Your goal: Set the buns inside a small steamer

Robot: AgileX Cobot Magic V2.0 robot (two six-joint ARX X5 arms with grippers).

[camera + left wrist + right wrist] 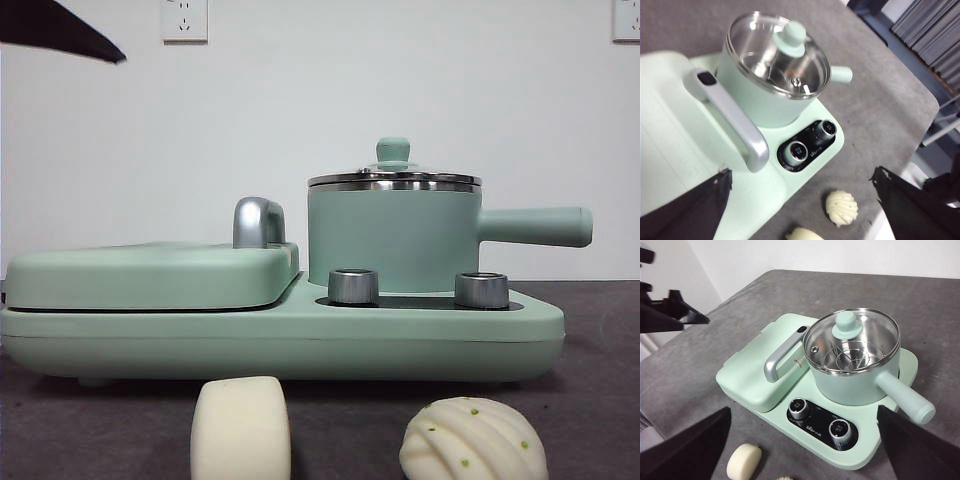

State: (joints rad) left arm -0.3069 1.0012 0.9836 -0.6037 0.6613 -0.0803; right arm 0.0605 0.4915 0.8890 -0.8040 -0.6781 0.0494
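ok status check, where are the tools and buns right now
Left tool and right tool open, both high, holding nothing. Smooth bun and pleated bun on table in front of cooker. Steamer lid on, blocks loading.

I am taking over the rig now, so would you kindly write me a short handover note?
Left gripper: open, empty, held above the cooker.
Right gripper: open, empty, also held high.
Smooth bun and pleated bun: on the table in front of the cooker, apart from each other.
Steamer: on the cooker, glass lid on.
Done: nothing yet.
Left: lift the lid, put both buns inside.
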